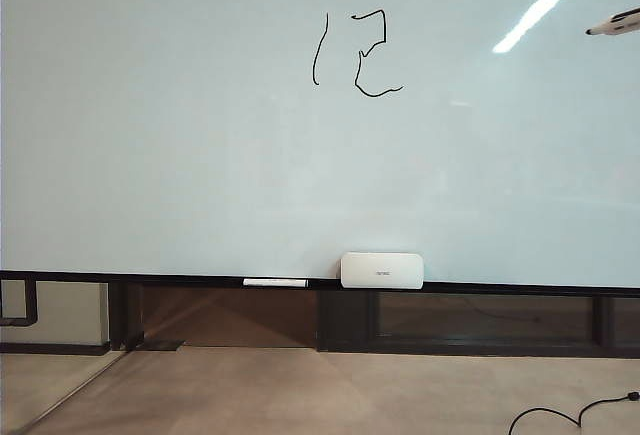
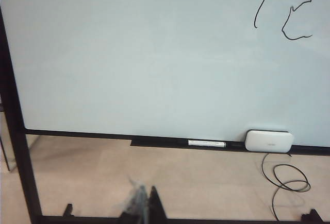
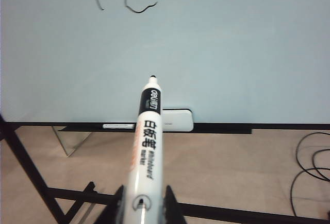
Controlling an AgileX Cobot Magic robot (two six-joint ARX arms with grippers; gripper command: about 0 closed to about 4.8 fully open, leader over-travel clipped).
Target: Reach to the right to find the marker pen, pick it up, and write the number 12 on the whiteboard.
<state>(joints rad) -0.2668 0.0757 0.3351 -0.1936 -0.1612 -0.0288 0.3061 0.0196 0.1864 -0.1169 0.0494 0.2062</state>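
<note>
The whiteboard (image 1: 200,155) fills the exterior view, and the number 12 (image 1: 357,53) stands on it in thin black strokes near the top middle. At the far right edge the marker pen (image 1: 612,25) pokes in, off to the right of the digits; the gripper holding it is out of that view. The right wrist view shows my right gripper (image 3: 144,195) shut on the marker pen (image 3: 147,136), whose black tip points at the whiteboard (image 3: 232,44) below the strokes. My left gripper (image 2: 146,197) hangs low in front of the whiteboard (image 2: 129,54), fingers together, nothing held.
A white rounded box (image 1: 381,270) and a white slim stick (image 1: 275,282) rest on the dark lower ledge (image 1: 150,278). A black cable (image 1: 570,417) lies on the floor at the right. Black stand bars (image 3: 31,172) run under the board.
</note>
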